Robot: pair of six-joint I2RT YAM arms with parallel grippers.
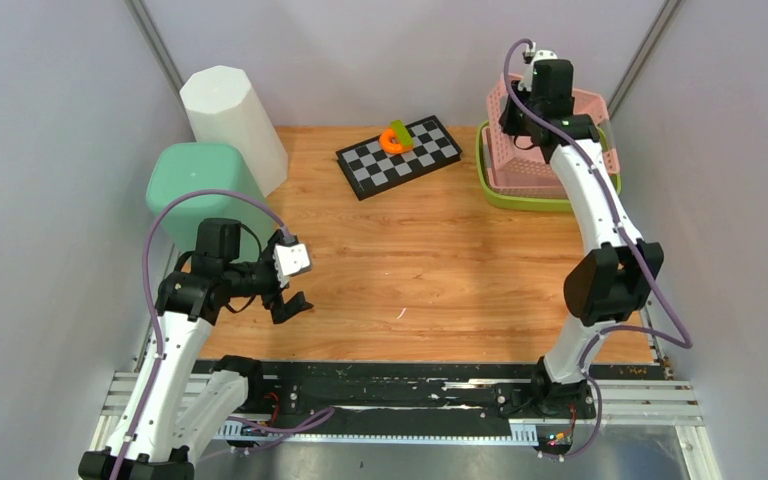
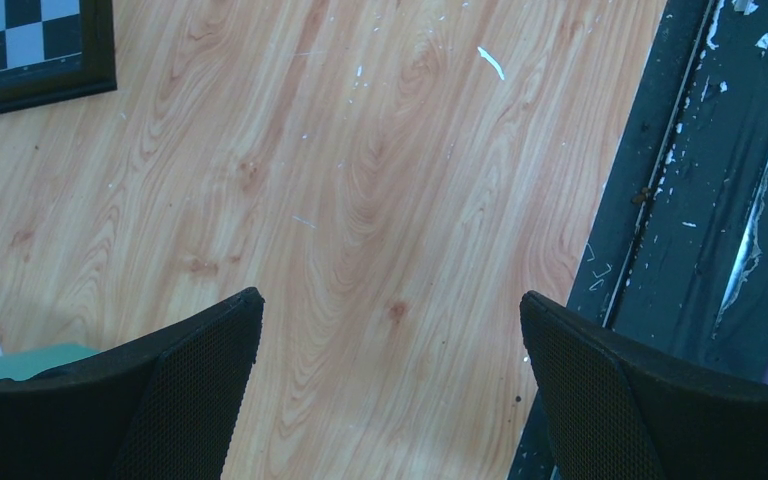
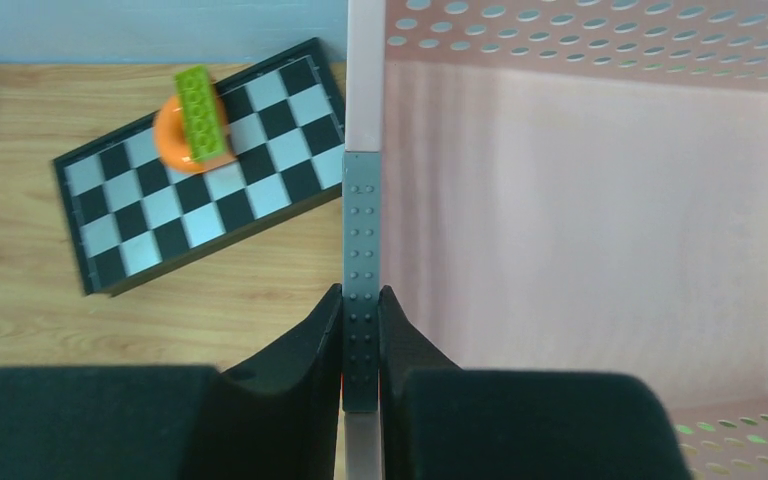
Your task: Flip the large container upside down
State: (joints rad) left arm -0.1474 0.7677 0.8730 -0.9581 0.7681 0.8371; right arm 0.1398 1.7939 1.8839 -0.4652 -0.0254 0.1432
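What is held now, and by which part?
The right end effector grips the pink basket by its side wall's rim; the left end effector holds nothing.

arms [image 1: 585,200] white, joints [image 1: 610,285] black | cables [image 1: 144,270] purple | left end effector [image 2: 390,297] black

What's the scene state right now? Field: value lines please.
left gripper: open, empty, over the wooden tabletop
right gripper: shut on a grey studded strip at the rim of the pink perforated plastic basket
basket: tilted, held up above a lime green tray, far right
far centre: black-and-white chessboard, with an orange ring and green studded brick on it
far left: mint green bin, white faceted container
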